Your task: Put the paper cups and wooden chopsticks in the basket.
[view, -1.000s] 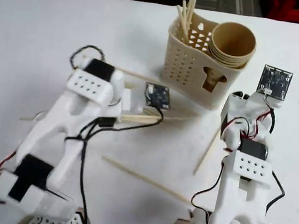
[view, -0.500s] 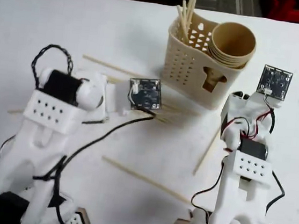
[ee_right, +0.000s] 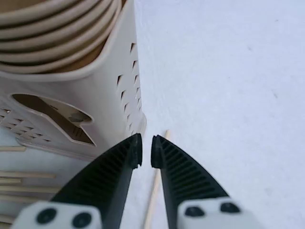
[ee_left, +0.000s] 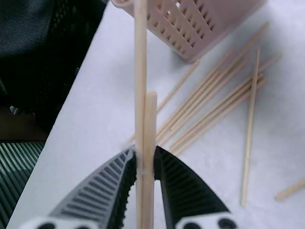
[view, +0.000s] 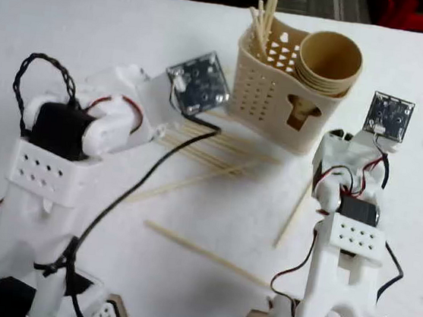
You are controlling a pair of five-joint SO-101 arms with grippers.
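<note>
The cream plastic basket (view: pixel 268 96) stands at the back centre of the table, with stacked paper cups (view: pixel 329 61) in its right side and several wooden chopsticks (view: pixel 262 20) upright in its left corner. My left gripper (ee_left: pixel 144 155) is shut on two chopsticks (ee_left: pixel 141 95) that stick out past its tips toward the basket (ee_left: pixel 190 24). Several loose chopsticks (view: pixel 205 148) lie on the table in front of the basket. My right gripper (ee_right: pixel 146 149) is slightly open and empty beside the basket's right corner (ee_right: pixel 109 109), with a single chopstick (ee_right: pixel 155 191) lying just beyond its tips.
One long chopstick (view: pixel 208 254) lies between the two arms near the front. Another chopstick (view: pixel 294 212) lies diagonally by the right arm (view: pixel 346 220). The left arm (view: pixel 58 164) and its black cable cover the table's left side.
The left arm has lifted off the table and swung to the left with chopsticks in its gripper. The right arm has not moved.
</note>
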